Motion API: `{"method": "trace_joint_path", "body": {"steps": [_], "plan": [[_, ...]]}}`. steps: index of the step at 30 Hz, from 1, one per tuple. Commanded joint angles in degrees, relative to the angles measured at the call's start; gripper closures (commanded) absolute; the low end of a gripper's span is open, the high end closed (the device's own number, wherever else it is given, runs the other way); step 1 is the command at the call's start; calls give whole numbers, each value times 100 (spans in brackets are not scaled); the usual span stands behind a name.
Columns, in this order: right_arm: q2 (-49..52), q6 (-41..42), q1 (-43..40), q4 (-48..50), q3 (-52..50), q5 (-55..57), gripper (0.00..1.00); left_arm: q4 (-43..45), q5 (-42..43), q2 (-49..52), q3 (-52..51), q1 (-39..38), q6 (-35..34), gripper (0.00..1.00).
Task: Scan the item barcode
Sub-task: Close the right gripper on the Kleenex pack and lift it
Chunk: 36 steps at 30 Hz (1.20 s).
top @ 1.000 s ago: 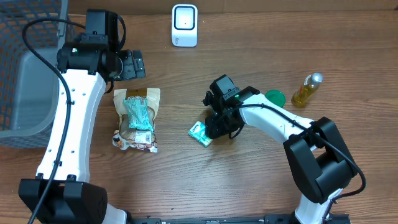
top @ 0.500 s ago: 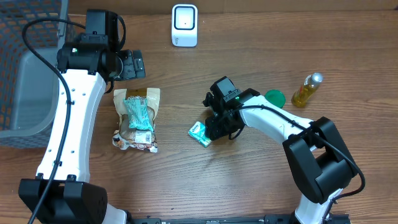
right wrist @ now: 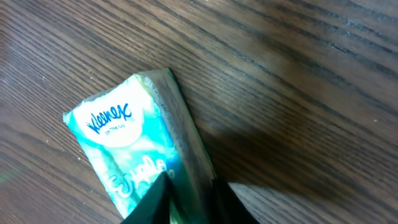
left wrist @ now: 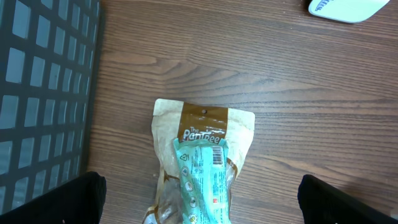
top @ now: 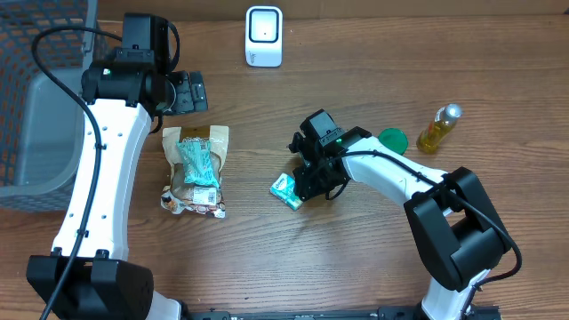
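A small teal Kleenex tissue pack lies on the wooden table near the middle. My right gripper is down at its right end. In the right wrist view the two dark fingers pinch the near edge of the pack, so the right gripper is closing on it. The white barcode scanner stands at the table's far edge. My left gripper hovers wide open above the top of a brown and teal snack bag, with nothing between its fingers.
A grey wire basket fills the far left. A yellow bottle and a green lid lie beyond the right arm. The scanner's corner shows in the left wrist view, with the snack bag below.
The right gripper's fingers have closed in on the tissue pack's edge. The left arm and the other items have not moved.
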Motion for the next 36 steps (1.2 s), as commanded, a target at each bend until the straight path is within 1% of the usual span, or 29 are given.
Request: {"method": "trace_joint_path", "body": {"steps": [1, 2, 4, 5, 17, 27, 36], "plan": [[28, -9, -2, 57, -164, 125, 89, 22, -50, -15, 107, -42, 109, 1], [28, -9, -2, 76, -188, 127, 93, 22, -50, -15, 107, -42, 109, 0], [28, -9, -2, 129, -243, 127, 94, 22, -50, -15, 107, -42, 109, 0], [28, -11, -2, 162, -264, 127, 96, 22, -50, -15, 107, -42, 109, 0], [28, 17, -4, 260, -308, 101, 96, 22, -50, -15, 107, -42, 109, 0], [26, 15, -15, 474, -295, -503, 96, 22, -50, -15, 107, -42, 109, 0], [26, 13, -15, 417, -299, -498, 96, 22, -50, -15, 107, -42, 109, 0]]}}
